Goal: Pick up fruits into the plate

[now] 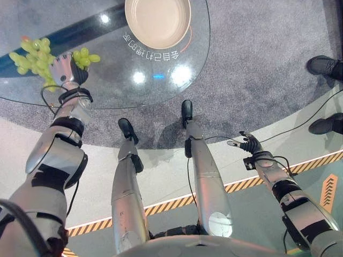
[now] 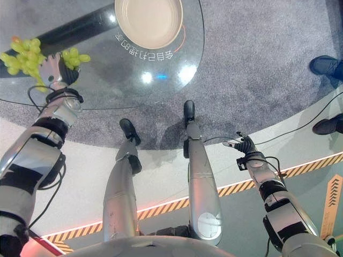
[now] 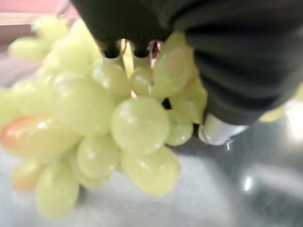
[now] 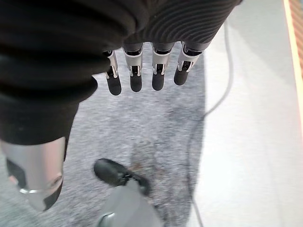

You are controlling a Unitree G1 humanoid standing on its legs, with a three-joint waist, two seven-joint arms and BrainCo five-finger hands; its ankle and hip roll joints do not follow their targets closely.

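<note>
A bunch of green grapes (image 1: pixel 32 53) lies at the left edge of the round glass table (image 1: pixel 118 80). My left hand (image 1: pixel 68 68) is on top of the bunch, with grapes showing on both sides of it. Close up, the grapes (image 3: pixel 118 123) press against the hand, and its fingers and thumb (image 3: pixel 215 132) curl round them. An empty beige plate (image 1: pixel 158 19) stands near the right edge of the table, well to the right of the grapes. My right hand (image 1: pixel 247 143) hangs low at the right, off the table, with straight fingers (image 4: pixel 136 78) and nothing in it.
A person's dark shoes (image 1: pixel 324 65) (image 1: pixel 327 125) stand on the grey carpet at the far right. A yellow-and-black striped line (image 1: pixel 241 184) runs across the floor below the table. White print marks the glass just in front of the plate.
</note>
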